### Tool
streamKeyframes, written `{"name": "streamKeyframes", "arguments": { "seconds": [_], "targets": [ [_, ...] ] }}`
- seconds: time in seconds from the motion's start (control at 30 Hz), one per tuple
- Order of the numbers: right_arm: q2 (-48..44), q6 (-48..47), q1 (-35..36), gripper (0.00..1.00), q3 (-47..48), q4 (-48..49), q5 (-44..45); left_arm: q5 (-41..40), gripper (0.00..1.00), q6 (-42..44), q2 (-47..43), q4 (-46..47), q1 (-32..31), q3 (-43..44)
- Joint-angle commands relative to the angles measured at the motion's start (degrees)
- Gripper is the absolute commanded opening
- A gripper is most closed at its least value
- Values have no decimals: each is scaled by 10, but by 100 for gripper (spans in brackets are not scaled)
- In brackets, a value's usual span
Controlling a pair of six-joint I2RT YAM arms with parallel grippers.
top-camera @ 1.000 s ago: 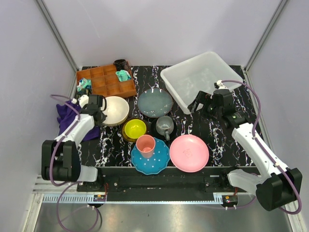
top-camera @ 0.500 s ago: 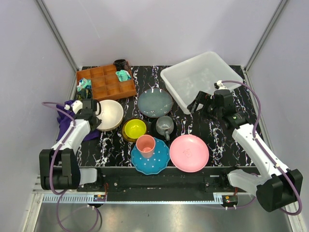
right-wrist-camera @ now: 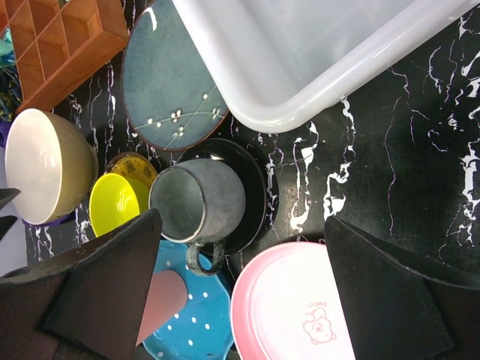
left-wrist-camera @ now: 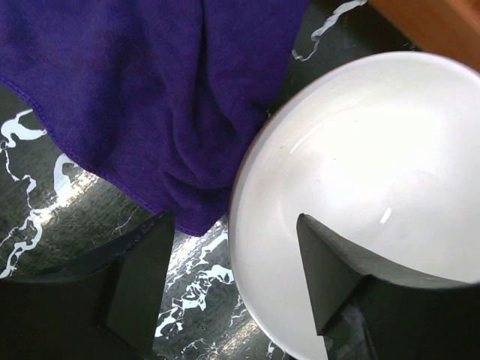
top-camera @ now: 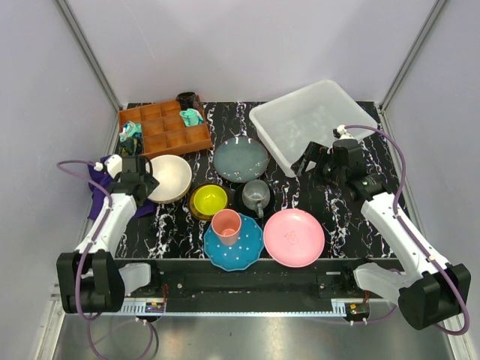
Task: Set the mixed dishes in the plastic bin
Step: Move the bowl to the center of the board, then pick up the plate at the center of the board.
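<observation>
The left claw stands open and empty, its jaws astride the rim of the round cream ceramic bowl, beside a purple cloth. The right claw gapes wide, empty, with the translucent white rectangular plastic bin just ahead.

left gripper opened, cream bowl shifted — leftward

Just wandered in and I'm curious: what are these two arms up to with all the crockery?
The job is moving the dishes into the plastic bin, which holds nothing yet. The left gripper stands open astride the rim of the cream bowl, beside the purple cloth. The right gripper hangs open by the bin, holding nothing.
</observation>
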Motion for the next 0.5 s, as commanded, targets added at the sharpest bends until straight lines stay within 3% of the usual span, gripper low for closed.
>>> {"name": "streamKeyframes", "arguments": {
  "seconds": [0.0,0.3,0.47],
  "targets": [
    [-8,-21,5,100,15,-5,6,17,74,19,-49,7,2,23],
    [13,-45,11,100,48,-32,8,64,76,56,-121,6,-6,31],
    [27,-51,38,100,66,-41,21,41,76,74,-133,6,-67,52]
  ]
}}
